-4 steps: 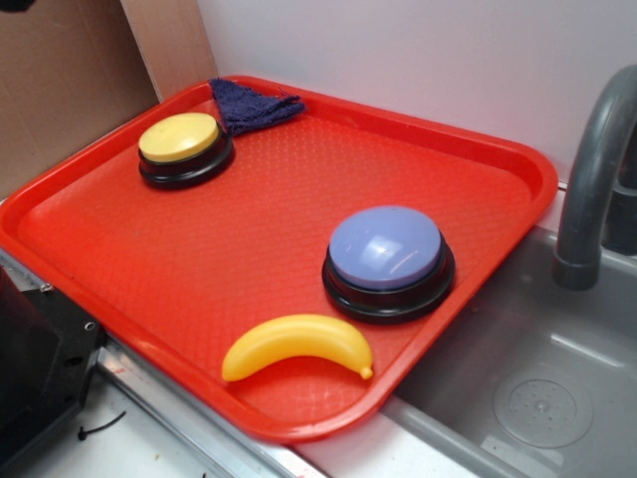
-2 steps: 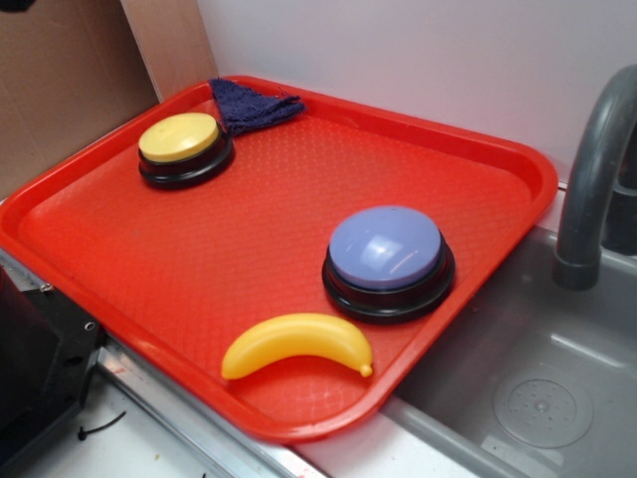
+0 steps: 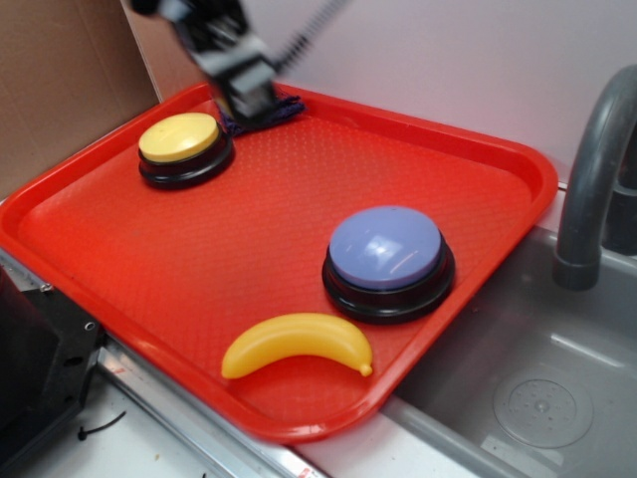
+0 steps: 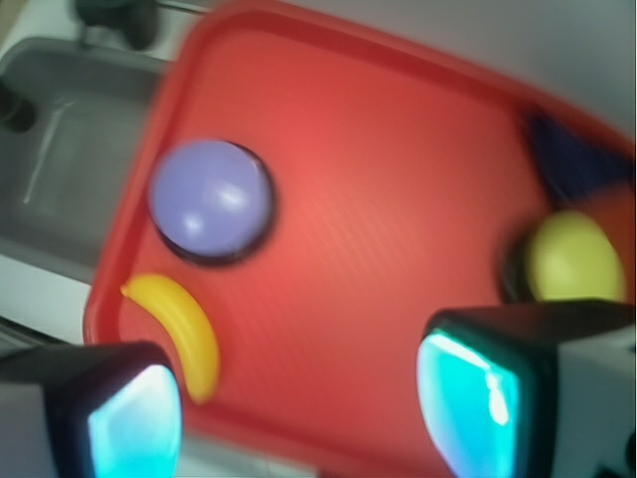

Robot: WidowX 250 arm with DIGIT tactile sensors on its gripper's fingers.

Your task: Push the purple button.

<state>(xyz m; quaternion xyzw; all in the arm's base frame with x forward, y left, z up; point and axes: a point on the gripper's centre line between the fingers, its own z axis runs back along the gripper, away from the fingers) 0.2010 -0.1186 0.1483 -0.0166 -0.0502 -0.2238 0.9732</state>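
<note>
The purple button (image 3: pixel 385 249), a wide glossy lavender dome on a black base, sits on the right part of the red tray (image 3: pixel 249 229). In the wrist view the purple button (image 4: pixel 209 196) lies upper left on the tray (image 4: pixel 378 199). My gripper (image 3: pixel 254 100) hangs blurred high over the tray, hiding part of the blue cloth in the exterior view, far from the purple button. Seen from the wrist, the gripper (image 4: pixel 299 408) is open, its teal pads (image 4: pixel 468 398) wide apart with nothing between them.
A smaller yellow-topped button (image 3: pixel 179 137) stands at the tray's far left. A yellow toy banana (image 3: pixel 297 344) lies near the front edge. A dark blue cloth (image 3: pixel 289 105) lies in the far corner. A grey sink (image 3: pixel 518 378) and faucet (image 3: pixel 597 169) are right of the tray.
My arm and gripper have come into the exterior view at the top, hiding part of the blue cloth. The buttons, banana and tray have not moved.
</note>
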